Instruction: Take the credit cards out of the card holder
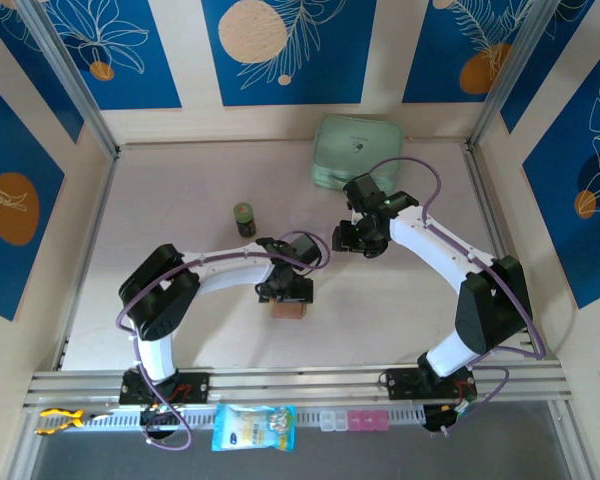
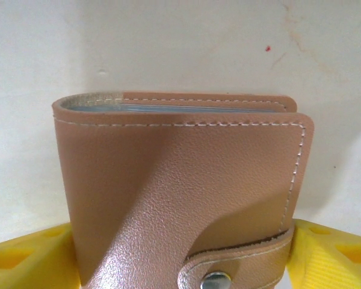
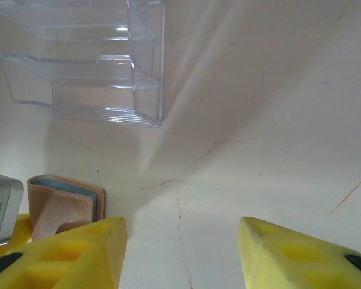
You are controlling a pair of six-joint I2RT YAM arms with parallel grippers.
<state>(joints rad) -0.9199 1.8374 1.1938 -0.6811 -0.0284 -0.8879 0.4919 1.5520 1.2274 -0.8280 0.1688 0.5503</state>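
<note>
The tan card holder (image 2: 180, 180) is folded shut, its strap snapped on the metal stud (image 2: 216, 280). My left gripper (image 2: 180, 253) is shut on it, one yellow finger (image 2: 30, 256) against each side. Pale edges of the credit cards (image 2: 168, 108) show in its open top slot. From above, the card holder (image 1: 288, 309) peeks out under the left gripper (image 1: 285, 290) at mid table. In the right wrist view the card holder (image 3: 63, 205) shows a blue-grey card edge (image 3: 66, 184). My right gripper (image 3: 183, 253) hangs open over bare table, to the right of the holder (image 1: 360, 240).
A clear plastic tray (image 3: 84, 60) with stepped compartments stands beyond the right gripper. A mint-green case (image 1: 355, 150) lies at the back, and a small green bottle (image 1: 244, 218) stands left of centre. A blue packet (image 1: 253, 427) and small boxes (image 1: 358, 420) sit on the near rail.
</note>
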